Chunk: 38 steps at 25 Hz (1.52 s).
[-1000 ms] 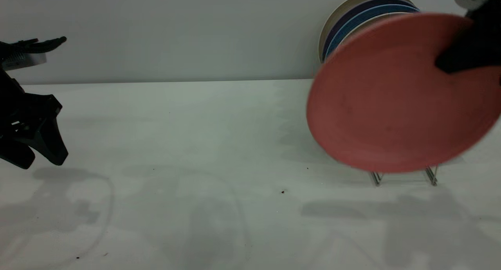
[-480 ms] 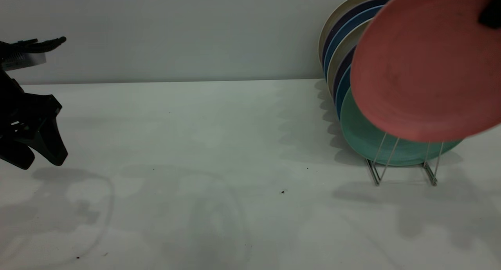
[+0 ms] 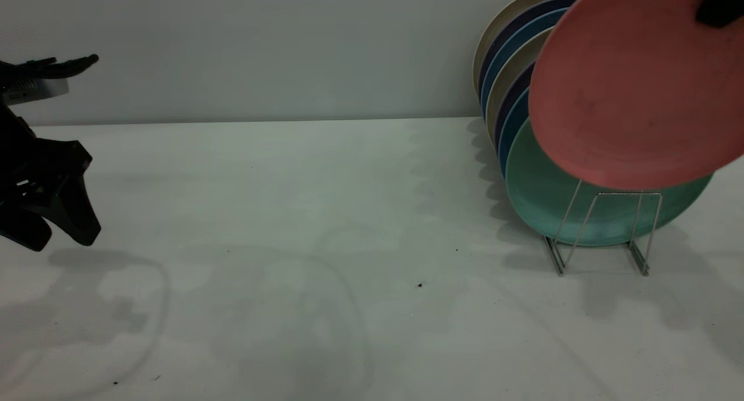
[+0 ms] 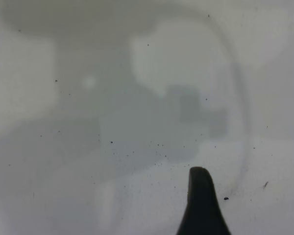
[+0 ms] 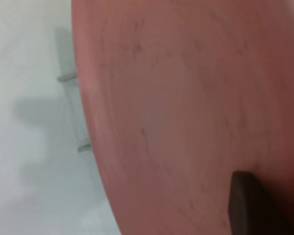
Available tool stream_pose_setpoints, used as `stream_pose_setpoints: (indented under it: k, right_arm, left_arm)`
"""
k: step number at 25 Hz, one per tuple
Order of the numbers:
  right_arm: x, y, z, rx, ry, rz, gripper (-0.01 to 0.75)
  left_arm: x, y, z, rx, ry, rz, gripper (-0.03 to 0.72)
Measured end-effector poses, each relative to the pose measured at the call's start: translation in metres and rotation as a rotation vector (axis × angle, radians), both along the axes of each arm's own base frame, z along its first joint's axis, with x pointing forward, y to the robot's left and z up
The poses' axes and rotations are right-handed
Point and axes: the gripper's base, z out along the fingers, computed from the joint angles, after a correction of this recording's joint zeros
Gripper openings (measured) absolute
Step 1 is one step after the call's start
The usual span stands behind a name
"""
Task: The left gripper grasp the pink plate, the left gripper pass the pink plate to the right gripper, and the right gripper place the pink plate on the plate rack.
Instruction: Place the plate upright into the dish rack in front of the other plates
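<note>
The pink plate (image 3: 633,87) hangs tilted in the air at the top right, just above and in front of the teal-green plate (image 3: 540,200). The right gripper (image 3: 719,7) is shut on the pink plate's upper edge and is mostly out of the exterior view. In the right wrist view the pink plate (image 5: 186,98) fills the frame, with one dark fingertip (image 5: 247,203) lying on it. The plate rack (image 3: 601,229) stands under the plate, its front wire loop bare. The left gripper (image 3: 58,238) sits at the far left, open and empty, low over the table.
Several plates, cream, navy, blue and beige (image 3: 511,58), stand in the rack behind the teal-green one. A grey wall runs close behind the rack. The white table (image 3: 325,215) lies between the two arms. The left wrist view shows only table and one fingertip (image 4: 201,205).
The right gripper has lifted the pink plate up and to the right, uncovering the teal-green plate and the rack's front loop. The left arm has not moved.
</note>
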Motion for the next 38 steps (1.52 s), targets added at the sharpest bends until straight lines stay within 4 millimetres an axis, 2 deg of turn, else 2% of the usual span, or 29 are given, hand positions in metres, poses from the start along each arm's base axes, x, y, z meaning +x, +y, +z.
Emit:
stream_pose_setpoints:
  k: [7,14,38]
  right_arm:
    - [0.009,0.000,0.005,-0.005,-0.020,0.005,0.102]
    - [0.024,0.001,-0.007,-0.008,0.009,0.008,0.102]
    - [0.041,0.002,-0.054,-0.017,0.110,0.004,0.102]
  left_arm:
    - [0.000,0.000,0.000,0.000,0.000,0.000,0.545]
    - [0.000,0.000,0.000,0.000,0.001,0.000,0.545]
    - [0.000,0.000,0.000,0.000,0.000,-0.001,0.545]
